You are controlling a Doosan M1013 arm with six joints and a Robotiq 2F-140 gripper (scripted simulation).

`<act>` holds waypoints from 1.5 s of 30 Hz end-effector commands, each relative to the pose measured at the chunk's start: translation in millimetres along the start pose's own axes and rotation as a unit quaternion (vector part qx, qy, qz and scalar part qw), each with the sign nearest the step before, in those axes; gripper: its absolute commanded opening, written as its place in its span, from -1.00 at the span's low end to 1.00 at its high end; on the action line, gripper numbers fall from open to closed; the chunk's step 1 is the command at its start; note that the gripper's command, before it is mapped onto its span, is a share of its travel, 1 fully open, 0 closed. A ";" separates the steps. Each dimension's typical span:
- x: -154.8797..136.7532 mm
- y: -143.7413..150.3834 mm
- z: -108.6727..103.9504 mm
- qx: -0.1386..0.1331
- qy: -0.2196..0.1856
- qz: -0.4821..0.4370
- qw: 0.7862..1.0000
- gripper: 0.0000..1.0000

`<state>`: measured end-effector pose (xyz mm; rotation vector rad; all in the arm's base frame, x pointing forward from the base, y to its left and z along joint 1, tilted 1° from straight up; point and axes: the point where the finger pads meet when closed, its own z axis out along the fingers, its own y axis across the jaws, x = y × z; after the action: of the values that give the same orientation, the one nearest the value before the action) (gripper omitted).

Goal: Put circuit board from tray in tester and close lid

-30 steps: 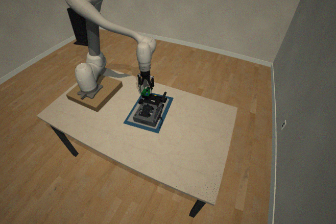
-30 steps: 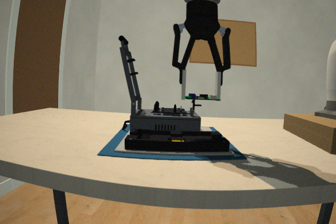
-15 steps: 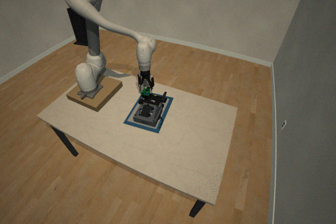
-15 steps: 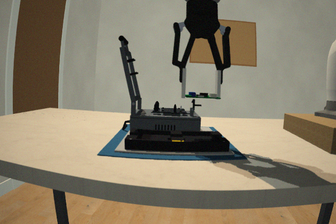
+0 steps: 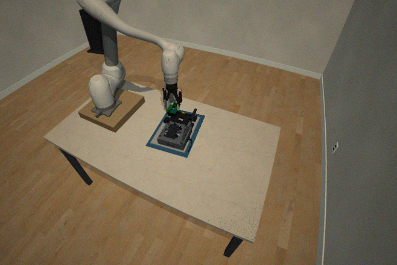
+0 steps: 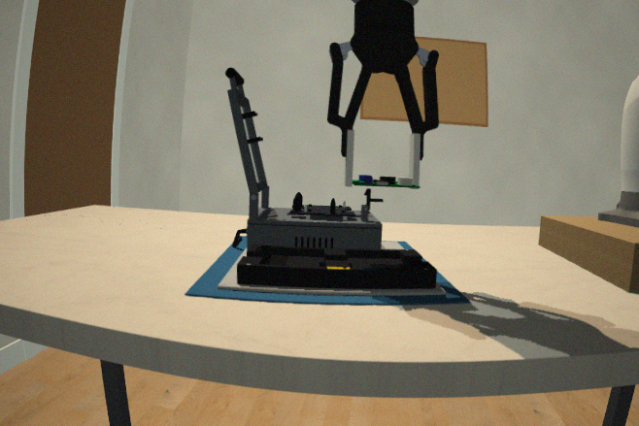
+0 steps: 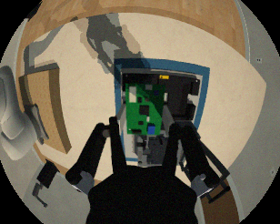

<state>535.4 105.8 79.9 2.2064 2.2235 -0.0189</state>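
Note:
My gripper (image 5: 172, 107) (image 6: 382, 184) (image 7: 144, 110) is shut on the green circuit board (image 5: 169, 110) (image 6: 394, 184) (image 7: 133, 119) by its long edges. The board is face up and roughly level, above the tray (image 6: 288, 277) (image 7: 177, 93). Its white block (image 6: 405, 180) (image 7: 132, 94) is at the end away from the tester (image 5: 169, 142) (image 6: 284, 235). The tester's lid (image 6: 246, 152) (image 7: 216, 169) stands open. The latch hook (image 6: 367, 200) stands on the side opposite the hinge. Black posts (image 6: 297, 203) (image 6: 332, 206) rise from the plate. The locating pins are not clearly visible.
The black tray has a yellow mark (image 6: 338, 268) (image 7: 164, 77) and lies beside the tester. Both are on a blue-bordered mat (image 5: 152, 142) (image 6: 206, 284) (image 7: 173, 65). A black cable (image 6: 237, 240) is by the hinge side. The arm's wooden base block (image 5: 112, 121) (image 6: 588, 248) is on the table.

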 end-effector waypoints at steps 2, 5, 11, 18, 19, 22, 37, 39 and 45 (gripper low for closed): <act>0.0 0.0 -0.1 0.000 0.000 0.000 1.000 -0.09; 0.0 0.0 -0.1 0.000 0.000 0.000 1.000 -0.09; 0.0 0.0 -0.1 0.000 0.000 0.000 1.000 -0.09; -0.2 0.1 -0.1 0.000 0.000 0.000 1.000 -0.09; -0.4 0.1 -0.1 0.000 0.000 0.000 1.000 -0.09; -1.3 0.5 -0.2 0.000 0.000 0.000 1.000 -0.09; -15.3 5.3 -1.2 0.000 0.000 0.000 1.000 -0.09; -19.2 6.6 -1.5 0.000 0.000 0.000 1.000 -0.09; -33.2 11.4 -2.5 0.000 0.000 0.000 1.000 -0.09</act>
<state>545.8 76.1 82.5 2.2065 2.2233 -0.0190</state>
